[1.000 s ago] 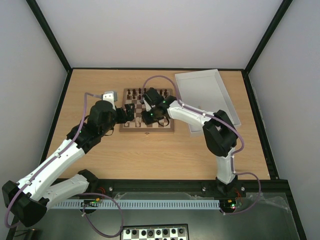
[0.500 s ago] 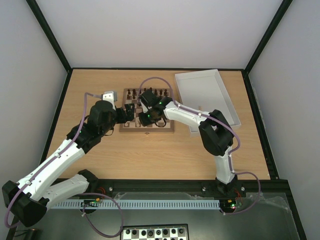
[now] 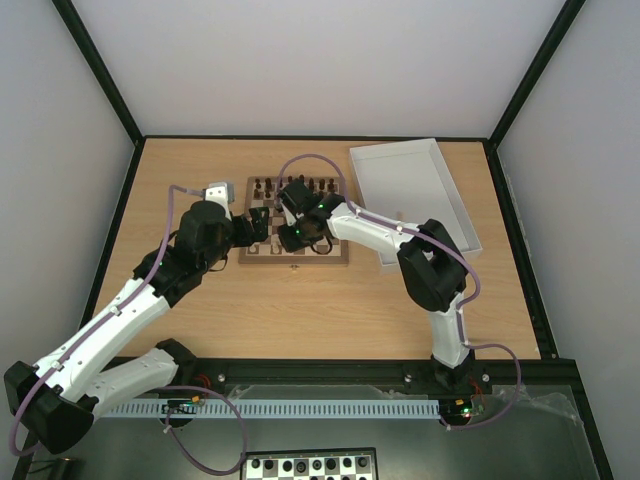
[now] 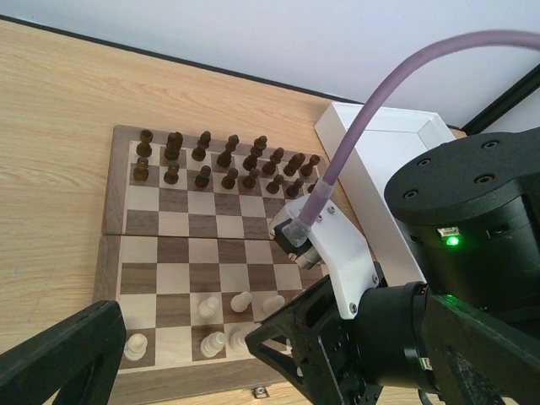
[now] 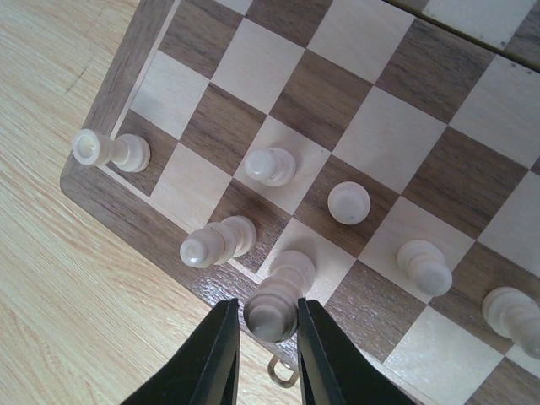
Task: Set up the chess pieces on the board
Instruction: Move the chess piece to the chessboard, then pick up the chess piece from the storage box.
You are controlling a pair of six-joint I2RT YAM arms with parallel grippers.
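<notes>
The brown-and-cream board [image 3: 300,260] lies mid-table. Several pale chess pieces [image 5: 270,164] stand on its near rows, and they show again in the left wrist view [image 4: 209,305]. My right gripper [image 5: 268,316] hangs over the near edge, its fingers [image 5: 221,354] either side of a tall pale piece [image 5: 277,295] standing on a cream square. Thin gaps show beside its head, so the gripper is open. From above, the right gripper [image 3: 290,240] hides that piece. My left gripper [image 3: 262,226] hovers at the board's left edge, open and empty, one finger [image 4: 63,354] showing.
Dark brown pieces [image 4: 228,160] fill the two far rows. A white tray [image 3: 455,215] lies right of the board. The right arm's wrist [image 4: 472,219] fills much of the left wrist view. A metal clasp [image 5: 283,371] sits on the board's near edge.
The right arm slid slightly left along the board's near rows, then stopped. The left arm has stayed where it was.
</notes>
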